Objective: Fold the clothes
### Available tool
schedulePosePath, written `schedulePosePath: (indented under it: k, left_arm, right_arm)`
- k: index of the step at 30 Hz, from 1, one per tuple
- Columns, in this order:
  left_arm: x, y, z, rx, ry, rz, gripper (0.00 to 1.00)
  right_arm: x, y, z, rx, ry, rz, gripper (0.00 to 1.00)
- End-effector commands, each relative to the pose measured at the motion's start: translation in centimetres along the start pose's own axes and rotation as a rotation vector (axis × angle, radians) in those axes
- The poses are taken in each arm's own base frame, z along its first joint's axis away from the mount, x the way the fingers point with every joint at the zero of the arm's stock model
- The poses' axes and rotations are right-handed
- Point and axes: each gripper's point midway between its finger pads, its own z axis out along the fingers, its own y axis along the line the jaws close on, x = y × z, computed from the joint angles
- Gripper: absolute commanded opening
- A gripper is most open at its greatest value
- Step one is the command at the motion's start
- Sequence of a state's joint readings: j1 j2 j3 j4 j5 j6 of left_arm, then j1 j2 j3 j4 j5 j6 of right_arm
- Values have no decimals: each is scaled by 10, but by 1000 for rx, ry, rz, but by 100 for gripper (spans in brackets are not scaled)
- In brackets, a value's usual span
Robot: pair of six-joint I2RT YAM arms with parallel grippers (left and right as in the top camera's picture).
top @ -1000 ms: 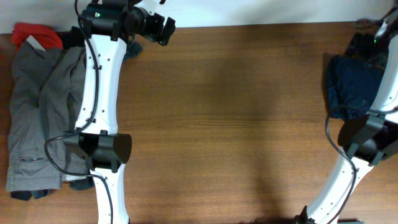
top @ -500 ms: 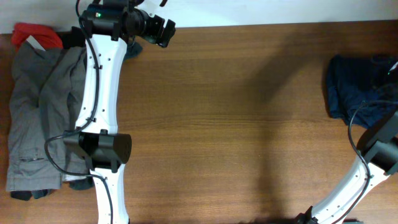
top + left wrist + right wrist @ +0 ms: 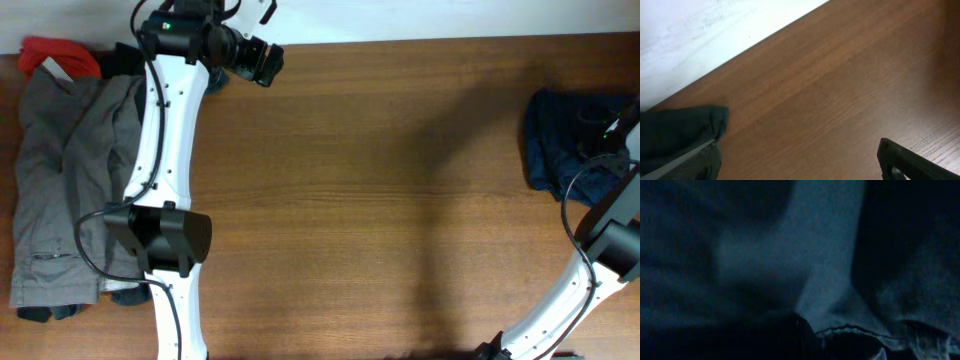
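Navy-blue shorts (image 3: 565, 140) lie bunched at the table's right edge. My right gripper (image 3: 618, 126) is down in them at the frame's edge. In the right wrist view the blue cloth (image 3: 825, 255) fills the picture and the jaws are buried in it, shut on a fold. Grey trousers (image 3: 60, 180) lie spread at the far left with a small red piece (image 3: 55, 55) above them. My left gripper (image 3: 262, 58) hovers at the table's back edge, open and holding nothing (image 3: 800, 170), with a dark garment (image 3: 675, 130) just to its left.
The left arm (image 3: 160, 160) stretches from the front edge over the right side of the grey trousers. A white wall (image 3: 700, 40) borders the table's back edge. Bare wooden table (image 3: 380, 200) lies between the two piles. Dark cloth ends (image 3: 45, 312) poke out below the trousers.
My right arm has come down into the shorts, and its gripper has gone from open to shut in the cloth. The left gripper has shifted slightly.
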State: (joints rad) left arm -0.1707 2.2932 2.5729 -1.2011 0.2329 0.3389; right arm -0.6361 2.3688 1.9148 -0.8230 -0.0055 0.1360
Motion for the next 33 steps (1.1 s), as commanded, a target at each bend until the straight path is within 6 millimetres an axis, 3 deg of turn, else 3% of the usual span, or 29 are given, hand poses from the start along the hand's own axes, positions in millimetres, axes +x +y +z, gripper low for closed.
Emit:
schedulePosePath:
  k: [1,6,14,20,25,28,33]
  left_arm:
    - [-1,-1,3,12,-8,-13,99]
    - [-2,-1,3,11,-10,-12,99]
    - [-3,0,3,10,-15,-11,99]
    - [-3,0,3,9,-16,-10,99]
    - [-5,0,3,7,-22,-9,99]
    - [-8,1,3,3,-35,-5,99]
    - [-14,3,2,-6,-60,1,99]
  right_arm:
    - [19,21,14,-43,44,35,4]
    - [23,54,24,-65,16,-28,4]
    - [16,105,23,-111,-61,-69,4]
    - [35,124,30,-112,-17,-116,4]
    - [46,121,32,-106,29,-168,4]
    - [36,117,15,-110,15,-180,4]
    - [8,117,-57,-146,-27,-182,4]
